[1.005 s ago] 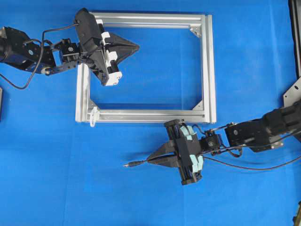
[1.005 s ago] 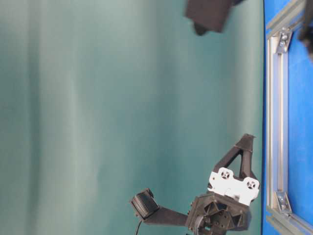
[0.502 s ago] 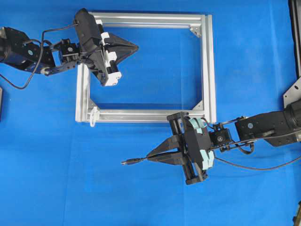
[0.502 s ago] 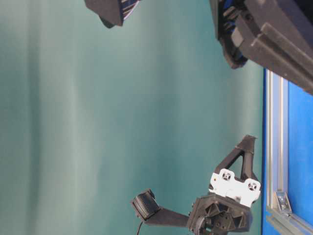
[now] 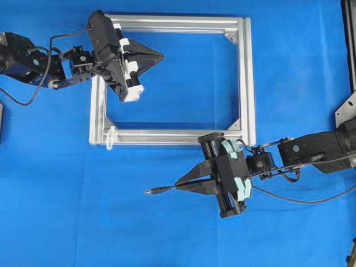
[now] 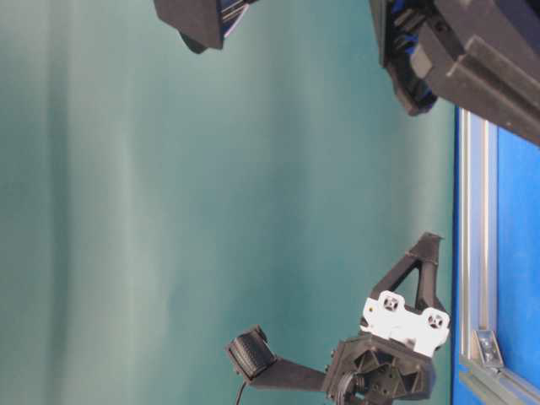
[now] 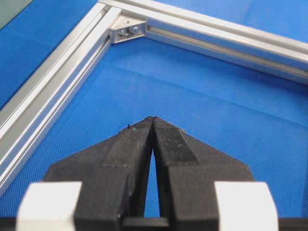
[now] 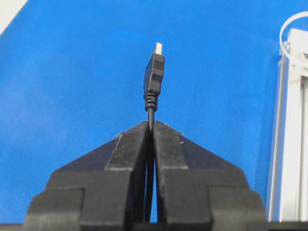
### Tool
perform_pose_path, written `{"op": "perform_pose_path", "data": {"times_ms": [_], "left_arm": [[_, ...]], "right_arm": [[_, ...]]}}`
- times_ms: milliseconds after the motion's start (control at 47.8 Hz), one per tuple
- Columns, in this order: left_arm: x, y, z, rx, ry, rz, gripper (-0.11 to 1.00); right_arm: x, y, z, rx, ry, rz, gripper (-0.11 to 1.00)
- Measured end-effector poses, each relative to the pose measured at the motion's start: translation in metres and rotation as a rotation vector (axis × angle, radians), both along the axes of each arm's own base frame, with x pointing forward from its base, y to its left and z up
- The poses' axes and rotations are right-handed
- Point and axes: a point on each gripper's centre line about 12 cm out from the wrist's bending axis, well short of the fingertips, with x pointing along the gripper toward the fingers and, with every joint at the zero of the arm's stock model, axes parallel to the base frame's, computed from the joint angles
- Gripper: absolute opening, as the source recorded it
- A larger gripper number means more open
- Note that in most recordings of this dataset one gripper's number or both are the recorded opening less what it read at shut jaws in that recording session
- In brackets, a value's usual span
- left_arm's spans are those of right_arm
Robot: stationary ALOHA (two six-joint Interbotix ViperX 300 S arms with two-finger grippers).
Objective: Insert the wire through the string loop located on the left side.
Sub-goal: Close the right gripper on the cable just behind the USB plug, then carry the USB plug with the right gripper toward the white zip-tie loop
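The wire (image 5: 161,189) is a thin black cable ending in a slim plug (image 8: 154,72) with a metal tip. My right gripper (image 5: 178,186) (image 8: 150,123) is shut on the wire just behind the plug, below the silver frame (image 5: 172,136). The plug points left over the blue mat. The string loop (image 5: 110,137) hangs off the frame's lower left corner, and it shows at the top right of the right wrist view (image 8: 287,21). My left gripper (image 5: 162,55) (image 7: 152,119) is shut and empty, hovering inside the frame's upper left part.
The aluminium frame's rails (image 7: 48,86) (image 8: 288,144) lie flat on the blue mat, with triangular corner brackets (image 7: 126,32). The wire trails right under the right arm (image 5: 311,153). A black bracket (image 5: 346,111) stands at the right edge.
The right gripper has turned and shifted slightly right with the wire, and its arm has come into the table-level view. The plug stays pointing left. The left arm has not moved.
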Motion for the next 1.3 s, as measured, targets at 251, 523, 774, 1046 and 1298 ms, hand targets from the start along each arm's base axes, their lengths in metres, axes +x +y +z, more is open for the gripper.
{"op": "perform_pose_path", "data": {"times_ms": [251, 523, 774, 1046, 1298], "left_arm": [[0.0000, 0.0000, 0.0000, 0.000, 0.000, 0.000, 0.00], [0.0000, 0.0000, 0.0000, 0.000, 0.000, 0.000, 0.00], [0.0000, 0.0001, 0.0000, -0.001, 0.000, 0.001, 0.00], [0.0000, 0.0000, 0.0000, 0.000, 0.000, 0.000, 0.00], [0.0000, 0.0000, 0.0006, 0.000, -0.001, 0.000, 0.00]], "right_arm": [[-0.0001, 0.0000, -0.0002, 0.000, 0.001, 0.000, 0.00], [0.0000, 0.0000, 0.0000, -0.001, 0.000, 0.001, 0.00], [-0.0001, 0.0000, -0.0002, 0.000, 0.001, 0.000, 0.00], [-0.0001, 0.0000, -0.0002, -0.002, 0.001, 0.001, 0.00], [-0.0011, -0.0094, -0.0036, -0.008, 0.011, -0.020, 0.00]]}}
